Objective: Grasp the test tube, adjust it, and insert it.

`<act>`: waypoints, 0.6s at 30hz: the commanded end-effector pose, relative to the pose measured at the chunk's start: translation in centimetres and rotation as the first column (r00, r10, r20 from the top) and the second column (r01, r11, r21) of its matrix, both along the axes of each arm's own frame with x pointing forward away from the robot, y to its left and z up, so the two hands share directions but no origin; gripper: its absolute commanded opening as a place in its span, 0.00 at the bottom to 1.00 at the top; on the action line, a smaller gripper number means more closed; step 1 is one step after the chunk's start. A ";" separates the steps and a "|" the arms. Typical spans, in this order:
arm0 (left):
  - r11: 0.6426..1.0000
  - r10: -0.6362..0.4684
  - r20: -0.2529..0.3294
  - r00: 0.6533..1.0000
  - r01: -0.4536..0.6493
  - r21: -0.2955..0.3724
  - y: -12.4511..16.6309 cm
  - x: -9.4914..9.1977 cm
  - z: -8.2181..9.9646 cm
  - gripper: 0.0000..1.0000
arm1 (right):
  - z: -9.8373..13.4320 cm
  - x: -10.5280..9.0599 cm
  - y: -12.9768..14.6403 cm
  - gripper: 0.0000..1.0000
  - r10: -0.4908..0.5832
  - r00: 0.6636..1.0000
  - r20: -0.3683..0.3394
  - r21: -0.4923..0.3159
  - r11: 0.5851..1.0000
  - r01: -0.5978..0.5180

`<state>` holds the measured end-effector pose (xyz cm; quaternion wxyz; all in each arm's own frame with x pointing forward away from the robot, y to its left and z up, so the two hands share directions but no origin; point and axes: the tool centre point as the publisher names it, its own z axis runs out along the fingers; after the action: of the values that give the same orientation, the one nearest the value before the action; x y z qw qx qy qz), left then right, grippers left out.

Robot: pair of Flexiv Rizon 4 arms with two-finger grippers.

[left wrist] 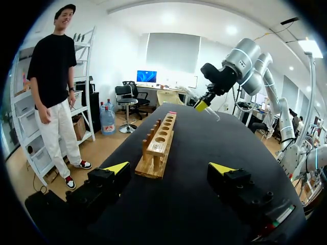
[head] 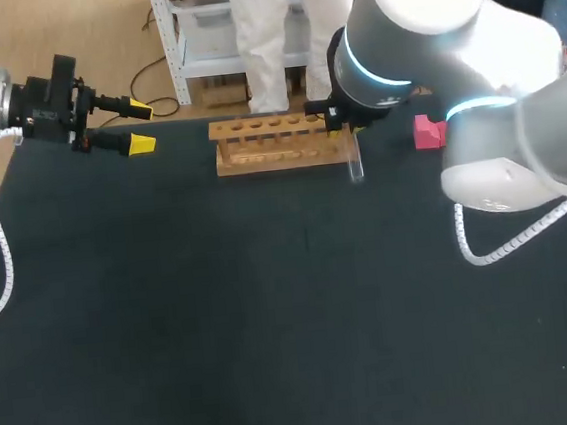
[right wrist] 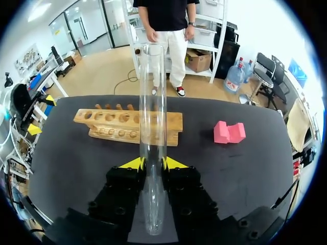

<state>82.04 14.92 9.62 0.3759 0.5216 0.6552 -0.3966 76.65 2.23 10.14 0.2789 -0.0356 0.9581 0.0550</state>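
Left hand (head: 141, 126) hung over the far left corner of the black desk (head: 274, 324), its yellow-tipped fingers spread wide apart and holding nothing. It looked along the light wooden rack with a row of round holes (head: 277, 143), which lay at the desk's far edge. At the rack's right end the right hand (right wrist: 153, 163) was clamped on the clear glass test tube (right wrist: 153, 127), one yellow tip pressing each side. A pink notched block (head: 428, 131) sat just beyond, well apart from the rack. The step in hand looked like the adjusting. To do it well, the right hand should bring the tube upright, closed end down, before carrying it over a hole. It should keep the grip firm enough that the smooth glass did not slide, then lower straight, so the wall did not scrape the wood. The tube's long axis ran crosswise through the fingers, tilted rather than upright. Its lower end hung off the rack's right end on the robot's side, low over the desk; whether it touched could not be told. That lower end appeared rounded, while the open mouth pointed up and away.
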 end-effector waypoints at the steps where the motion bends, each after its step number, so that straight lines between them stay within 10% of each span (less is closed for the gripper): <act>1: 1.000 -0.001 0.003 1.000 0.001 -0.002 0.0 0.0 -0.1 1.00 | 0.9 -1.7 -0.5 0.00 0.000 0.997 0.073 0.012 1.000 -0.001; 18: 1.000 -0.001 0.003 1.000 0.001 -0.002 0.0 0.0 -0.1 1.00 | 0.6 -2.1 -0.2 0.00 0.117 0.993 0.034 0.041 0.992 -0.119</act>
<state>82.04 14.92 9.62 0.3759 0.5216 0.6552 -0.3966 74.62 2.08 10.71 0.2895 -0.0880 0.9486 0.0926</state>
